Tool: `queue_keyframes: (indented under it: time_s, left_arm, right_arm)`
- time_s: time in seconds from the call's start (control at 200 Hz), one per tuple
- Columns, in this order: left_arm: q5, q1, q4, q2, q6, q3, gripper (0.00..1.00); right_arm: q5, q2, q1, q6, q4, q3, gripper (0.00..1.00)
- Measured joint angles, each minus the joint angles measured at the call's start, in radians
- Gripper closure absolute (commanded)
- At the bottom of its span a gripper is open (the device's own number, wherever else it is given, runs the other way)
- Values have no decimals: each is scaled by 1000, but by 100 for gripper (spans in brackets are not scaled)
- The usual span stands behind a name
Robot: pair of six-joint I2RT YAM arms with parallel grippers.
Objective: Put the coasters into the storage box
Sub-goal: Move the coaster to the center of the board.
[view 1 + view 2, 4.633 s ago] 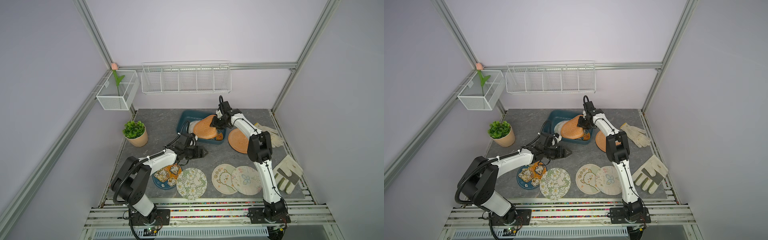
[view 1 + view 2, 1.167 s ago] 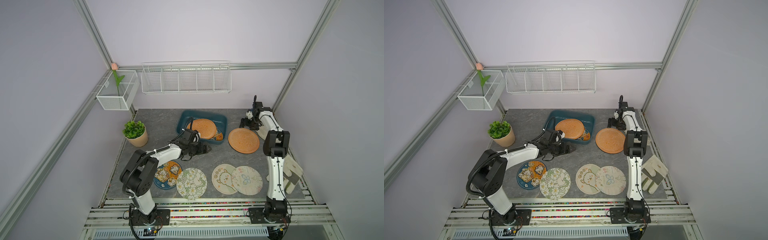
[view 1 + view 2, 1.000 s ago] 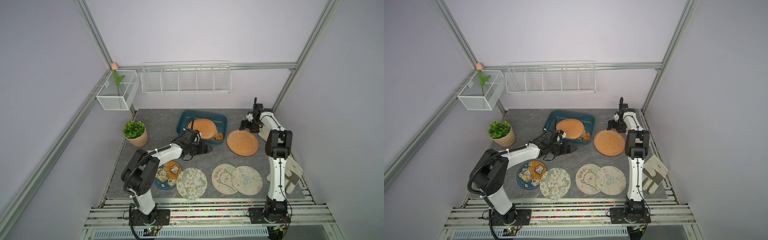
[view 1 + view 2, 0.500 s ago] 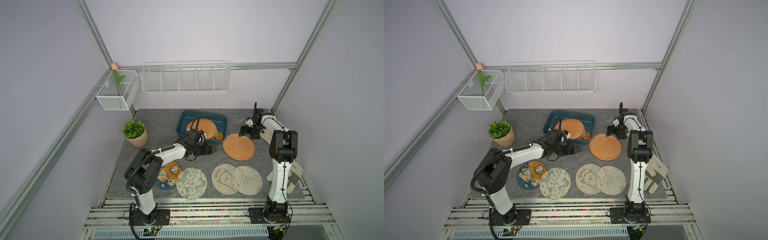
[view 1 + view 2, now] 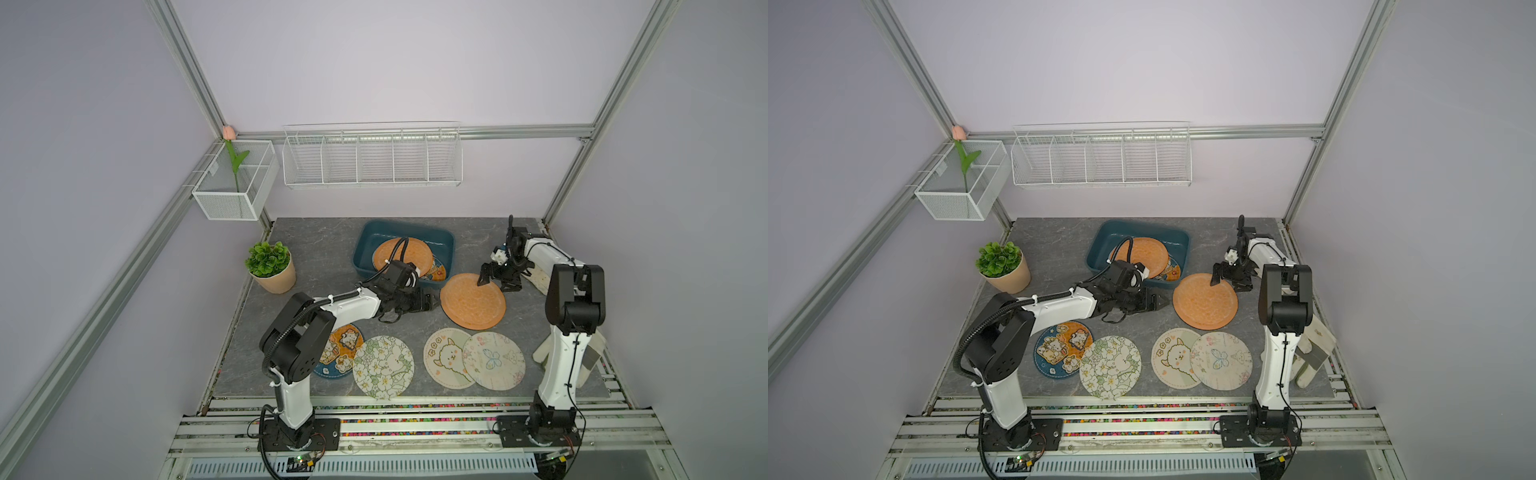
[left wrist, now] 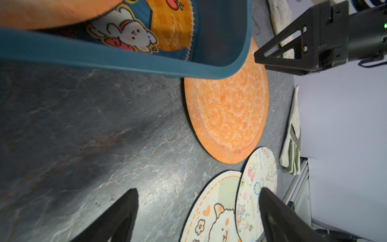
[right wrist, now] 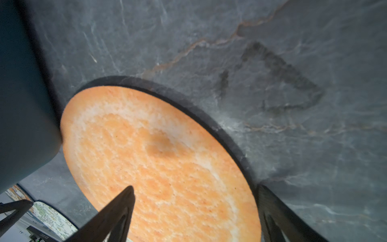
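Inside the storage box [image 5: 444, 243], an orange coaster [image 5: 419, 255] hides most of a printed coaster [image 5: 438, 272]; only its four-o'clock edge shows.

Seven coasters [image 5: 472, 301] show: five on the tabletop [image 5: 324, 249], two in the single storage box [image 5: 409, 226]. Also present: two work gloves [image 6: 293, 136], two wire baskets [image 5: 372, 158], one potted plant [image 5: 270, 266].
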Motion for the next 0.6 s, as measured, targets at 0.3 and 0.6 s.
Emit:
queue_keyframes:
  time_s: [0.3, 0.6]
  left_arm:
    - [-47, -64, 60, 92, -79, 75, 27]
    - [-148, -109, 95, 159, -224, 87, 34]
  right_arm:
    - [-12, -58, -10, 5, 27, -89, 9]
    - [-37, -91, -31, 4, 48, -133, 9]
